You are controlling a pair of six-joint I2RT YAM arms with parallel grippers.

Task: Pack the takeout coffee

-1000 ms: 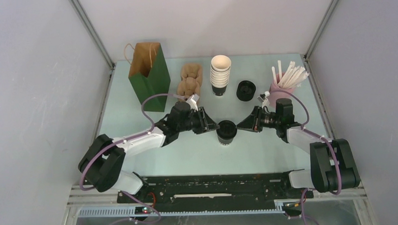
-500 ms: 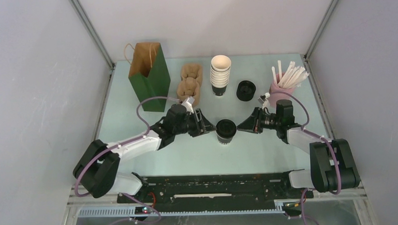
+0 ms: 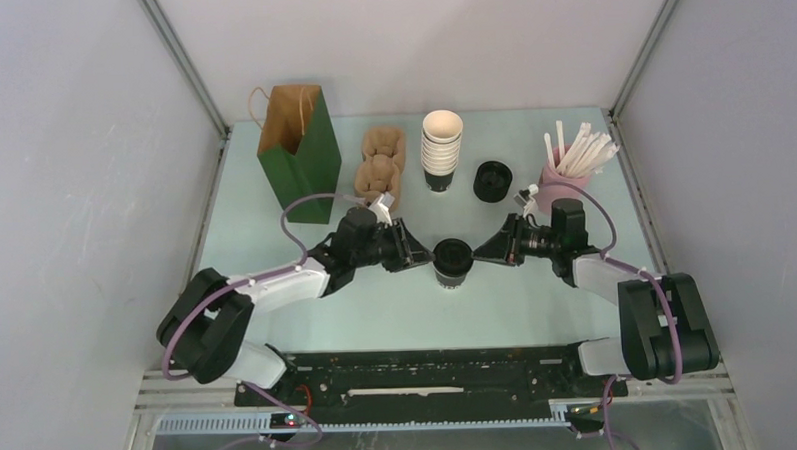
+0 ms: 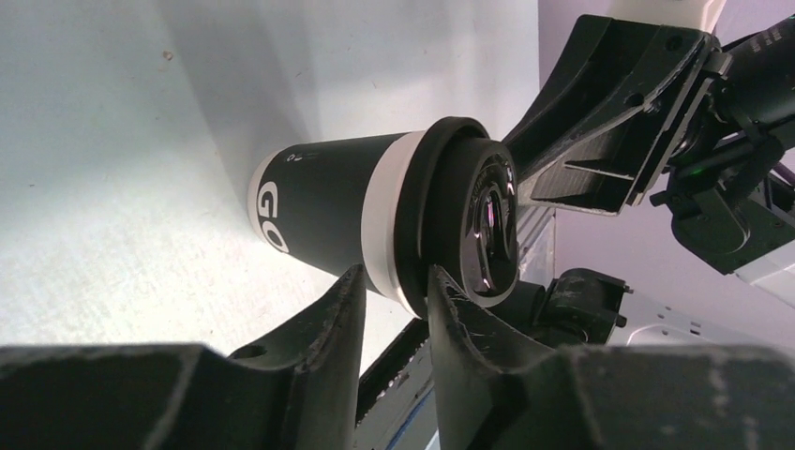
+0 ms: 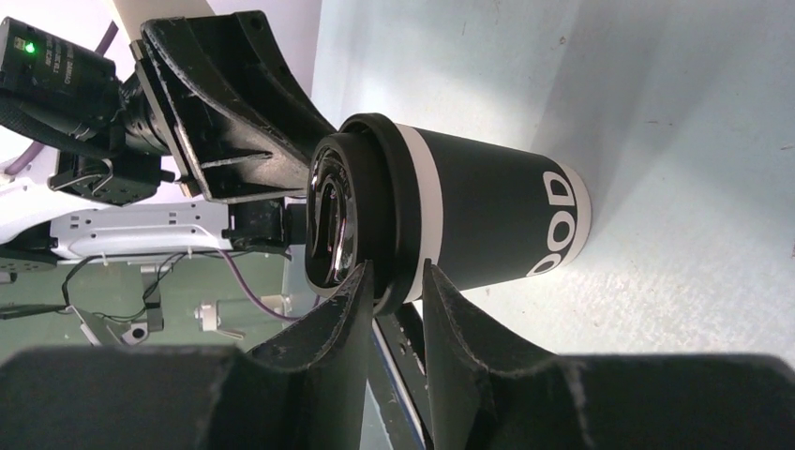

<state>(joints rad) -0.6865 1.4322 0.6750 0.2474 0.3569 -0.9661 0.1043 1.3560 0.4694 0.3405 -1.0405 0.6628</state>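
Observation:
The takeout coffee (image 3: 453, 261), a dark paper cup with a white band and a black lid, stands upright in the middle of the table. My left gripper (image 3: 425, 254) is at its left side. In the left wrist view the left gripper (image 4: 394, 281) is nearly closed, with the lid's rim (image 4: 427, 225) between its tips. My right gripper (image 3: 481, 249) is at the cup's right side. In the right wrist view the right gripper (image 5: 394, 277) is pinched the same way on the lid's rim (image 5: 380, 202). The green bag (image 3: 297, 153) stands open at the back left.
Brown pulp cup carriers (image 3: 380, 166) lie right of the bag. A tall stack of white-rimmed cups (image 3: 441, 148), a squat stack of black lids (image 3: 492, 180) and a pink holder of straws (image 3: 563, 174) stand along the back.
My left arm swung its elbow out and back, and its gripper drew slightly off the cup and returned. The cup and the right gripper have barely moved.

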